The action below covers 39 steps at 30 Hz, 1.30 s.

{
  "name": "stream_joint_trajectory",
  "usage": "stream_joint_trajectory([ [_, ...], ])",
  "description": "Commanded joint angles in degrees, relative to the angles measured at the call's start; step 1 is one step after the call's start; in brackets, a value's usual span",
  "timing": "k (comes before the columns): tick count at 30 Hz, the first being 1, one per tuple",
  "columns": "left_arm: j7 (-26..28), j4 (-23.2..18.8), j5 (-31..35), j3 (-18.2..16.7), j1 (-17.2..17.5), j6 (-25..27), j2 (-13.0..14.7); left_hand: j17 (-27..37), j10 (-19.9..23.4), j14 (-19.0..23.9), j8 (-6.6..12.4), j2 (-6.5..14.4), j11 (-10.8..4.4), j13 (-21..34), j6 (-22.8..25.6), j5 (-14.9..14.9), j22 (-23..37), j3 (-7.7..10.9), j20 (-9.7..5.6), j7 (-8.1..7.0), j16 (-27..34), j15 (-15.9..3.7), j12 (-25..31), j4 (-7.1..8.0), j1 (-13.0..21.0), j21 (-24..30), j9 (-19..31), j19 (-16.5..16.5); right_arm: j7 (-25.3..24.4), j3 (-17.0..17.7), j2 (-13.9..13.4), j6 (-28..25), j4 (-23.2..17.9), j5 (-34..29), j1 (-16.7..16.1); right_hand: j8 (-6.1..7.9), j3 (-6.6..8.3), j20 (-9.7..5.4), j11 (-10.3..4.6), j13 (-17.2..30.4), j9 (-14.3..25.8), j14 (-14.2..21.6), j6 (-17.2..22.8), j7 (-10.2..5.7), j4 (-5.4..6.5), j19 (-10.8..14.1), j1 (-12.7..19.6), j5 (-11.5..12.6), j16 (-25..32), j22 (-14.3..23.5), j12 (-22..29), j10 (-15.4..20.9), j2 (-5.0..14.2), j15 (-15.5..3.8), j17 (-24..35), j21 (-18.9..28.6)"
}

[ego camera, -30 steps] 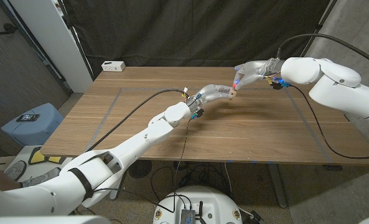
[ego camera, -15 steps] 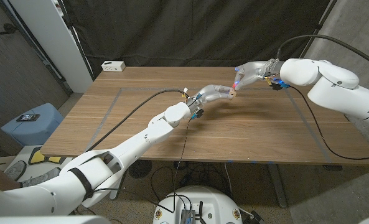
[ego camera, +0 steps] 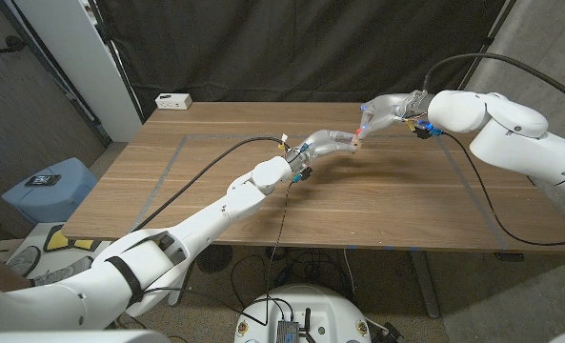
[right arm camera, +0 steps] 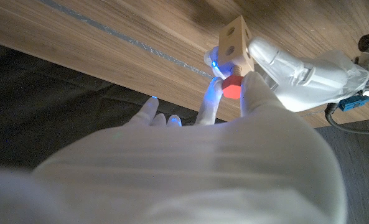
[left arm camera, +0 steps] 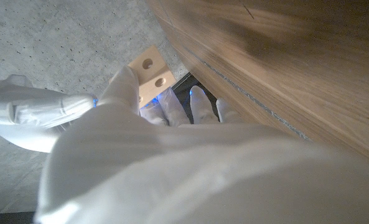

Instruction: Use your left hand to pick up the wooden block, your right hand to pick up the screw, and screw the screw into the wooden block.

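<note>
My left hand (ego camera: 332,143) holds a small wooden block (ego camera: 355,144) with round holes above the middle of the table; the block (left arm camera: 150,70) shows its holes beyond my fingers (left arm camera: 123,87). My right hand (ego camera: 381,113) reaches in from the right and pinches a red-headed screw (ego camera: 362,128) just above the block. In the right wrist view the screw (right arm camera: 231,88) sits against the block (right arm camera: 234,41), gripped between my fingertips (right arm camera: 210,102), with the left hand (right arm camera: 296,68) holding the block from the other side.
The wooden table (ego camera: 215,181) carries a taped rectangle outline. A white power strip (ego camera: 173,100) lies at its far left corner. Black cables (ego camera: 482,191) trail over the table's right side. A dark curtain hangs behind.
</note>
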Motion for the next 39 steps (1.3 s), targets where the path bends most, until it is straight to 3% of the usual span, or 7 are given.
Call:
stream_joint_trajectory([
  [1,-0.4,0.1,-0.1,0.1,-0.1,-0.1,-0.1,0.1,0.1,0.3,0.2,0.7,-0.29,0.1,0.5,0.3,0.1,0.17,0.07,-0.29,0.3,-3.44,0.1,0.29,0.0,0.1,0.1,0.4,0.3,-1.0,0.5,-1.0,-0.5,-2.3,0.4,0.97,-0.35,0.01,-0.13,0.0,0.6,1.0,1.1,0.07,0.43,0.7,-1.4,-0.4,0.5,0.2,0.4,1.3,-0.24,0.01,0.3,0.4],
  [16,-1.3,1.3,-0.5,0.2,-0.6,-0.7,-0.4,0.1,0.1,0.4,0.15,0.7,-0.3,0.1,0.4,0.3,0.1,0.18,0.0,-0.39,0.3,-3.42,0.1,0.28,0.1,0.1,0.1,0.6,0.8,-2.4,1.6,-3.1,-1.0,-6.6,0.8,5.15,-1.72,0.19,-1.96,0.0,2.4,4.1,6.5,-0.69,1.16,1.9,-5.1,-0.9,1.3,0.2,0.8,5.4,-0.69,-0.93,0.2,0.4],
  [28,-2.1,3.2,-0.9,0.3,-1.3,-1.3,-1.1,0.1,0.2,0.4,0.14,0.8,-0.3,0.1,0.4,0.4,0.1,0.22,0.0,-0.39,0.4,-3.38,0.1,0.21,0.3,0.2,0.1,0.7,2.5,-2.9,1.8,-4.4,-1.0,-8.3,1.3,5.14,-3.19,0.29,-1.05,0.0,2.4,4.3,5.1,0.17,1.53,1.8,-7.8,-1.4,1.0,0.2,0.2,5.5,-2.38,-0.84,0.1,0.1],
  [39,-2.7,4.9,-1.0,0.5,-2.1,-2.1,-1.8,0.1,0.2,0.4,0.11,0.8,-0.28,0.1,0.3,0.4,0.1,0.24,0.03,-0.35,0.4,-3.36,0.1,0.22,0.3,0.2,0.1,0.7,3.3,-2.2,1.2,-4.2,-0.9,-7.9,1.1,4.14,-4.63,0.68,0.18,0.1,2.9,3.7,-0.6,3.08,2.3,0.8,-11.3,-1.5,0.4,0.2,-1.3,3.7,-3.26,-0.2,0.0,-0.3],
])
